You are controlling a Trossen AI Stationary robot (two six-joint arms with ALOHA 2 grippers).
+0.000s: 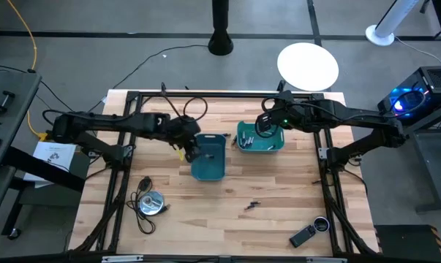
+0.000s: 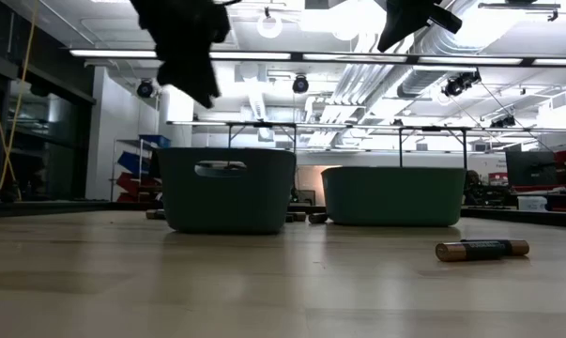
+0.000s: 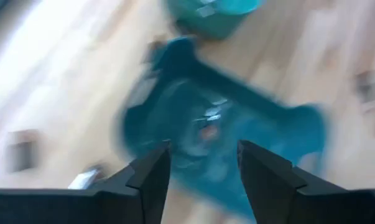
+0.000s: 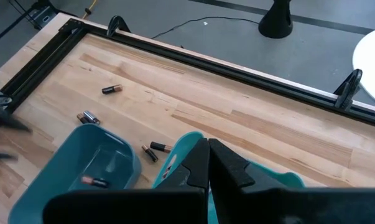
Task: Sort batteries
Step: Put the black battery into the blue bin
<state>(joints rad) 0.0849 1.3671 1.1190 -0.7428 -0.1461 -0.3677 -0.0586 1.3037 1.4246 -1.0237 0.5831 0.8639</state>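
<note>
We judged a drop just made: our left gripper hung with fingers apart over the left bin; our right gripper, fingers together, hovered over the right bin; next came fetching a loose battery.

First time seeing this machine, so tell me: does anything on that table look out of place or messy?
Yes. Several batteries lie scattered on the wooden table outside the two teal bins, and two batteries lie together near the front.

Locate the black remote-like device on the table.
In the high view, the black device lies near the table's front right corner, beside a small round ring, far from both teal bins.
</note>
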